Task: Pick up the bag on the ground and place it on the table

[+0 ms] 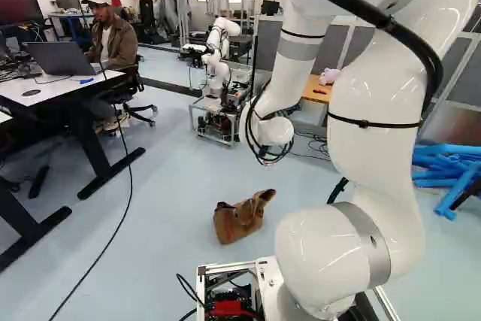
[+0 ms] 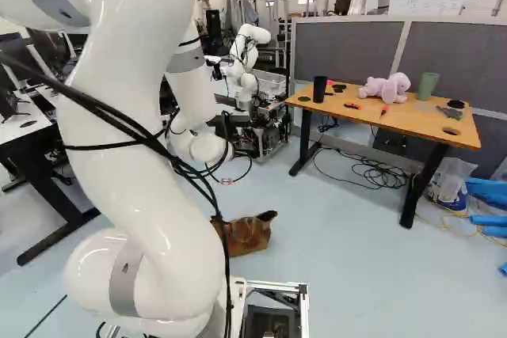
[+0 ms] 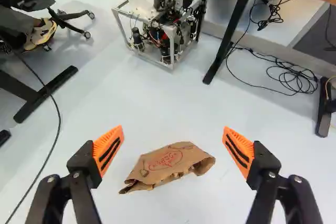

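Note:
The brown paper bag [image 1: 239, 219] lies crumpled on the floor ahead of the base; in the right base view the bag [image 2: 245, 233] is partly behind the arm's cables. The wrist view shows my gripper [image 3: 173, 142] wide open above the floor, its orange pads far apart. The bag [image 3: 168, 165] appears between the two fingers, below them and untouched. In the base views the gripper cannot be made out past the arm's wrist. The wooden table [image 2: 412, 121] stands ahead to the right, beyond the bag.
On the wooden table are a pink plush toy [image 2: 386, 88], a black cup [image 2: 319, 89], a green cup [image 2: 428, 85] and small tools. Another robot [image 2: 247, 53] stands farther ahead. Cables [image 2: 368, 170] lie under the table. A white desk [image 1: 52, 89] is on the left.

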